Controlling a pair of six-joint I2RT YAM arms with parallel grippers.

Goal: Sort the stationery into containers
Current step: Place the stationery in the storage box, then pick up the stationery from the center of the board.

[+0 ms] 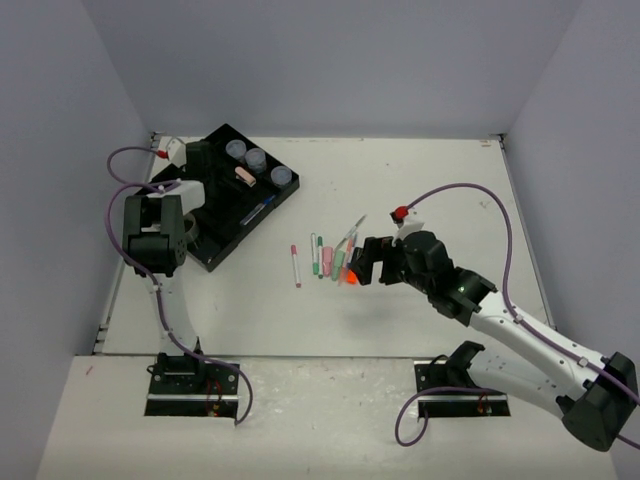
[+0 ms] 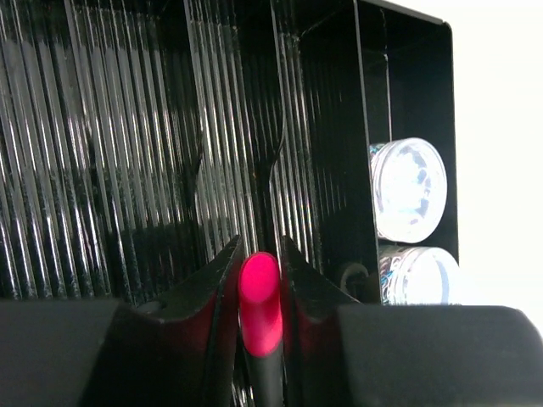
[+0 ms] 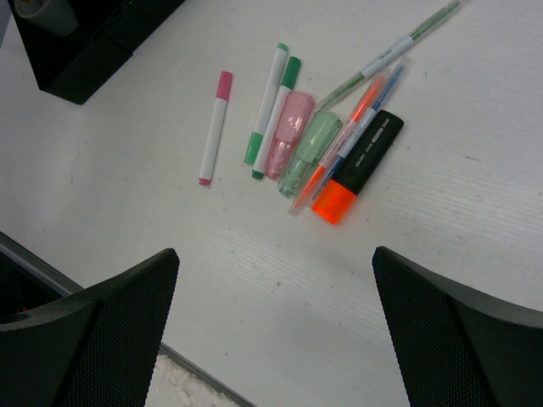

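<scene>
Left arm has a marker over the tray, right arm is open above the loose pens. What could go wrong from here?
1. The marker pinched by the left fingers lines up with a tray divider; released here, it may land across it rather than in a compartment.
2. Below the open right fingers, the orange highlighter lies against thin pens; closing there may catch two or scatter them.

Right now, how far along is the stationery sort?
Done: three jars, a pink-white piece and a blue pen lie in the tray. In hand: the left gripper is shut on a pink-tipped marker over the tray. Left: the cluster of pens and markers on the table, with the open right gripper above it.
</scene>
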